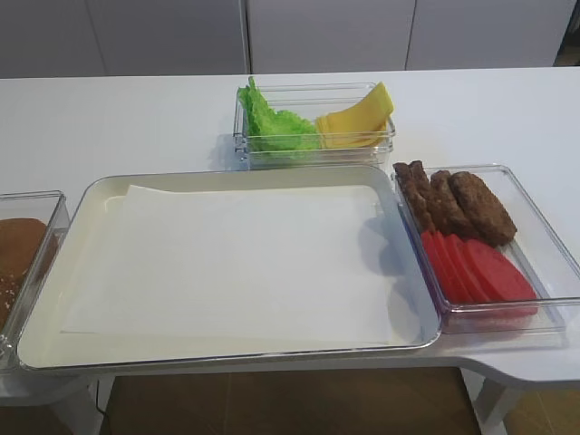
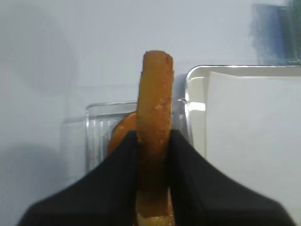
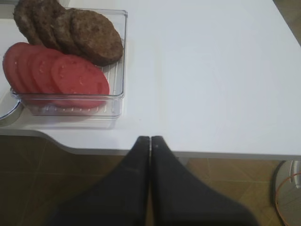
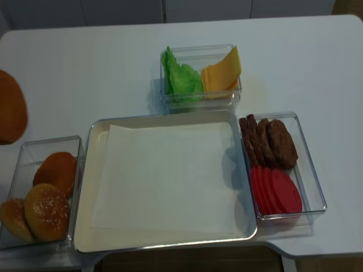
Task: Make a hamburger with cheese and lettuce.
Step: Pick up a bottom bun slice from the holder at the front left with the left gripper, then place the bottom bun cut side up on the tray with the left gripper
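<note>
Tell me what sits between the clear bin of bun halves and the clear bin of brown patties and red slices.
The metal tray lined with white paper, otherwise bare, lies between bun bin and patty bin in the realsense high view.

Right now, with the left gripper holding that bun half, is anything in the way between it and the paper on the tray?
Nothing visible blocks it. The left gripper holds the bun half edge-up above the clear bun container, right beside the tray. The paper lining the tray is bare.
</note>
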Available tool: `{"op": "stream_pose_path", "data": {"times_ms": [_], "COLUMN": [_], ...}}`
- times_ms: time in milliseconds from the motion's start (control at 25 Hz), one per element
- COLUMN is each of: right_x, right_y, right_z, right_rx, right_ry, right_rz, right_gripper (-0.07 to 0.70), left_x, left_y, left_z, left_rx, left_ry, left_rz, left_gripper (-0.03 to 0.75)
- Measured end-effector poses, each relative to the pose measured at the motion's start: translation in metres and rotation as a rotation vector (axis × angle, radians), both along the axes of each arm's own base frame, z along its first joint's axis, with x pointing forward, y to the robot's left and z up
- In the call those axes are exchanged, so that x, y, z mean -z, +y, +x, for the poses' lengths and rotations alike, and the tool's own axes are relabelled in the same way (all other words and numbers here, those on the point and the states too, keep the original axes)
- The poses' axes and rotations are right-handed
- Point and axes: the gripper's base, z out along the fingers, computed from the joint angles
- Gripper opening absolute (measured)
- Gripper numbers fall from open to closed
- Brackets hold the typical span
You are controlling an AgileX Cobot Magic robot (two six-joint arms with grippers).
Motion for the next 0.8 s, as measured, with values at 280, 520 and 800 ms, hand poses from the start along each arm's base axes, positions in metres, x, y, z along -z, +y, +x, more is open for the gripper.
{"op": "stream_pose_path", "data": {"times_ms": [280,520,800], "right_x": [0.0,0.0,0.0], "right_y": [0.0,0.0,0.0], "right_z": [0.0,0.0,0.0], "right_rx": [0.0,0.0,0.0], "right_ry": [0.0,0.0,0.0], "right_rz": [0.0,0.0,0.0], "right_gripper": [-0.003,-0.002,-0.003], "left_x": [-0.006,-0.005,0.015], "left_y": [-0.056,-0.11,-0.169], "left_z": [0.002,-0.001,0.004], "left_rx": [0.217,0.411,0.445], "left_ry": [-0.033,-0.072,-0.046], "left_rz": [0.047,0.19,0.41], "left_gripper": [0.136,0.136,0.136]}}
